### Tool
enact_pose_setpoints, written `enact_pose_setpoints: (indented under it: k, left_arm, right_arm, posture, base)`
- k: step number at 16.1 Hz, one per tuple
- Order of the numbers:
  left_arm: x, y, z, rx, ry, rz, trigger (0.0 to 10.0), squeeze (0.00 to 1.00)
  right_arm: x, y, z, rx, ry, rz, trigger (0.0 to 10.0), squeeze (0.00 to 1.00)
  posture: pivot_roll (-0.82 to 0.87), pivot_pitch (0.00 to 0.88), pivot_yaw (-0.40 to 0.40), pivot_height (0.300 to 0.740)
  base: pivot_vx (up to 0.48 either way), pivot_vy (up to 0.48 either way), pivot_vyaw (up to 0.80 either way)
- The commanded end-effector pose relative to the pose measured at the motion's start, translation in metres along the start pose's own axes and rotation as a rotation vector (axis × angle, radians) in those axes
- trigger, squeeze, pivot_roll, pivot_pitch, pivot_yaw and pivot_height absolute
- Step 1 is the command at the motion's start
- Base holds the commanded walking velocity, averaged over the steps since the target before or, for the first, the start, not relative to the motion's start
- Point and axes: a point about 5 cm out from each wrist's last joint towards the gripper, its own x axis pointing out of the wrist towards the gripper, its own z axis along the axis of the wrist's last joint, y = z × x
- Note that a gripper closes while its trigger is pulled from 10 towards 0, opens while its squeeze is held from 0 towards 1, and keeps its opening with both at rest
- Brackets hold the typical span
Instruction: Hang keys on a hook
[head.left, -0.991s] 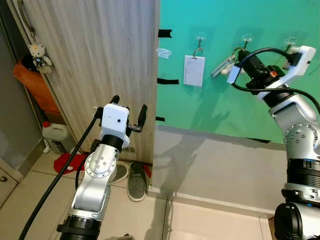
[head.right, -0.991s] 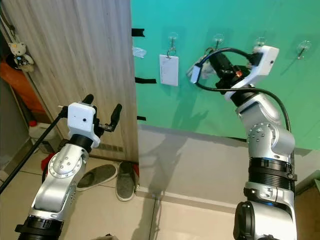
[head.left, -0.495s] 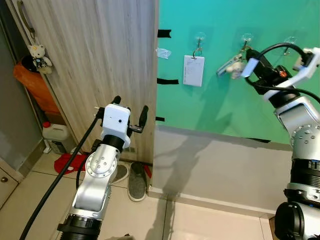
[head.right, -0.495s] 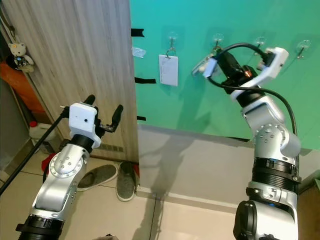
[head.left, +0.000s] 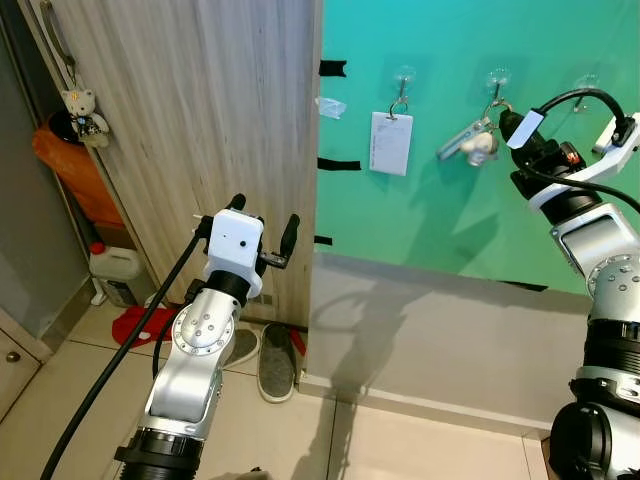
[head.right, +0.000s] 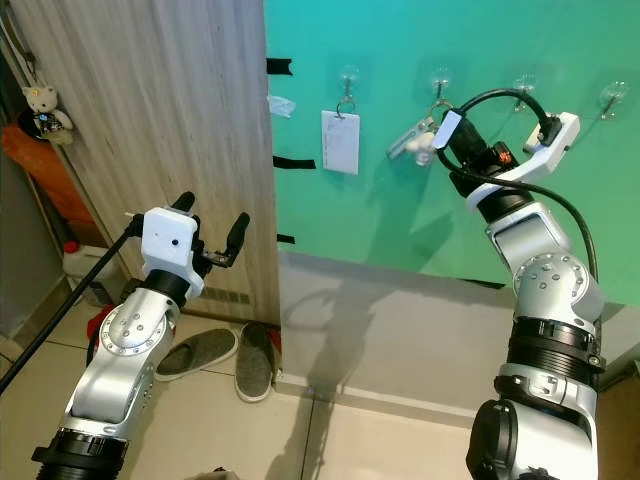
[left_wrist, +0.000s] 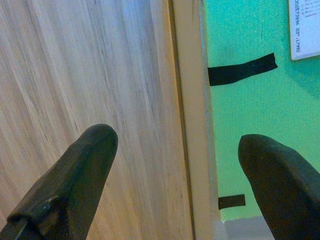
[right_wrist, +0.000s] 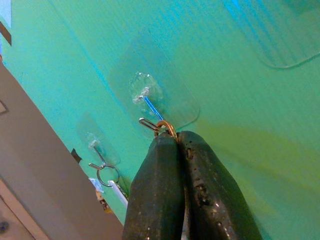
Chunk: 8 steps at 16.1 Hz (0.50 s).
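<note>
Brass key ring (right_wrist: 166, 126) between black fingers (right_wrist: 155, 195)

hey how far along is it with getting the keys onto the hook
Done: the keys are raised to the second hook on the green wall. In hand: the right gripper is shut on the key ring, held right at the hook's tip. Left: I can't tell if the ring is seated; then release. The left gripper idles open by the door.

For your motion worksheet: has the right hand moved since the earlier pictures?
Yes. The right hand, shut on the keys, shifted rightward toward the second hook, away from the white card.
</note>
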Motion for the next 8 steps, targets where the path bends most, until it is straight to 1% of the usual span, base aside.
enact_pose_setpoints:
  k: [1, 2, 3, 4, 5, 6, 8]
  left_arm:
    - [0.003, -0.001, 0.002, 0.008, -0.01, -0.009, 10.0, 0.0]
    - [0.003, -0.001, 0.002, 0.008, -0.01, -0.009, 10.0, 0.0]
    - [0.004, -0.001, 0.002, 0.008, -0.008, -0.007, 10.0, 0.0]
    - [0.004, -0.001, 0.002, 0.008, -0.008, -0.006, 10.0, 0.0]
    - [0.004, -0.001, 0.002, 0.007, -0.008, -0.006, 10.0, 0.0]
    - [0.004, -0.001, 0.002, 0.008, -0.008, -0.005, 10.0, 0.0]
    - [0.004, -0.001, 0.002, 0.009, -0.009, -0.004, 10.0, 0.0]
  right_arm:
    - [-0.003, -0.01, -0.011, -0.052, 0.069, -0.078, 4.0, 0.0]
    - [-0.002, -0.011, -0.014, -0.082, 0.094, -0.091, 10.0, 0.0]
    - [-0.003, -0.014, -0.018, -0.204, 0.09, -0.152, 10.0, 0.0]
    - [-0.005, -0.017, -0.016, -0.225, 0.045, -0.195, 10.0, 1.0]
    - [-0.007, -0.02, -0.014, -0.266, 0.029, -0.23, 10.0, 1.0]
    - [-0.009, -0.02, -0.012, -0.345, -0.005, -0.262, 10.0, 1.0]
    - [-0.011, -0.011, -0.012, -0.54, -0.046, -0.27, 10.0, 1.0]
  posture:
    - [0.03, 0.0, -0.002, 0.74]
    - [0.03, 0.0, -0.002, 0.74]
    - [0.03, 0.0, -0.004, 0.74]
    - [0.03, 0.0, -0.007, 0.74]
    - [0.03, 0.0, -0.006, 0.74]
    - [0.03, 0.0, -0.008, 0.74]
    - [0.02, 0.0, -0.006, 0.74]
  base:
    - [0.0, 0.0, 0.0]
    - [0.0, 0.0, 0.0]
    - [0.0, 0.0, 0.0]
    - [0.0, 0.0, 0.0]
    - [0.0, 0.0, 0.0]
    - [0.0, 0.0, 0.0]
    - [0.0, 0.0, 0.0]
